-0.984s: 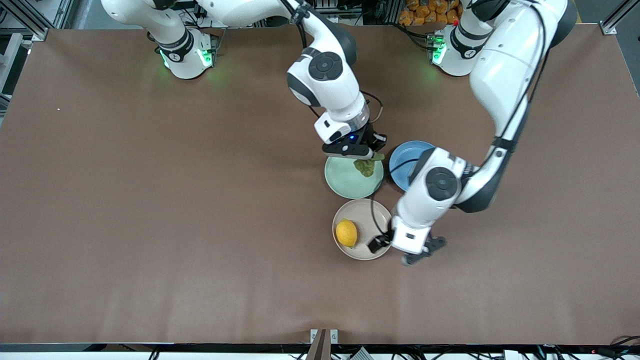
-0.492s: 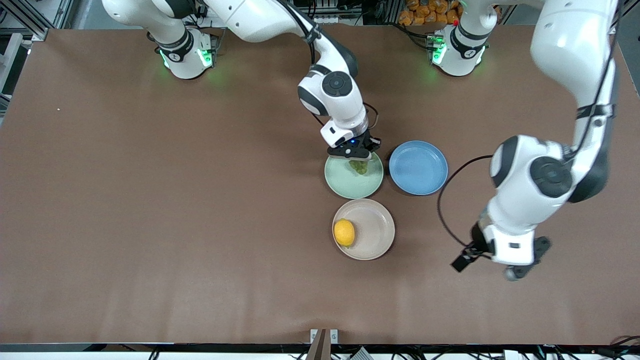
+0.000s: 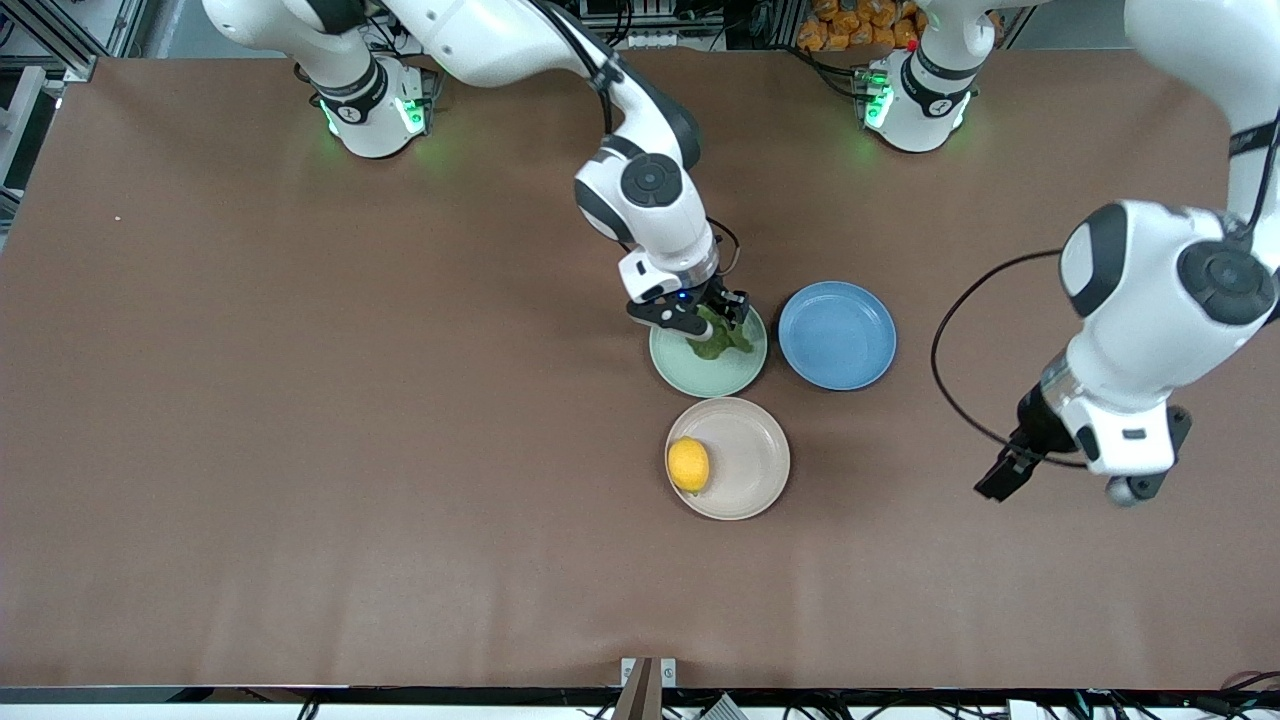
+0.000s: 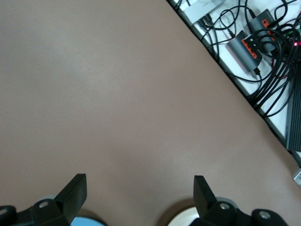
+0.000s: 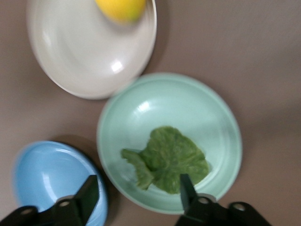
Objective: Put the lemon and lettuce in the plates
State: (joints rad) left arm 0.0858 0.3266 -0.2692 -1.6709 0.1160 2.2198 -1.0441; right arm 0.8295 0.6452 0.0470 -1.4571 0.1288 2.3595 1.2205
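Lying in the mint plate [image 5: 221, 122], lettuce [image 5: 169, 160] sits below the spread right pincer [image 5: 136, 195].

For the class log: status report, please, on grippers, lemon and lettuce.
Right gripper open over mint plate; lettuce lies in it. Left gripper open, empty, over bare table toward the left arm's end. Lemon in beige plate. Nothing in the way.

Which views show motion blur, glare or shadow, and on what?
Right wrist view: the beige plate and lemon are smeared by blur; bright glints sit on the mint plate; the lettuce is soft-edged. Front view: sharp, with green base lights glowing on the table and soft shadows beside the plates. Left wrist view: evenly lit, the open left claw dark.
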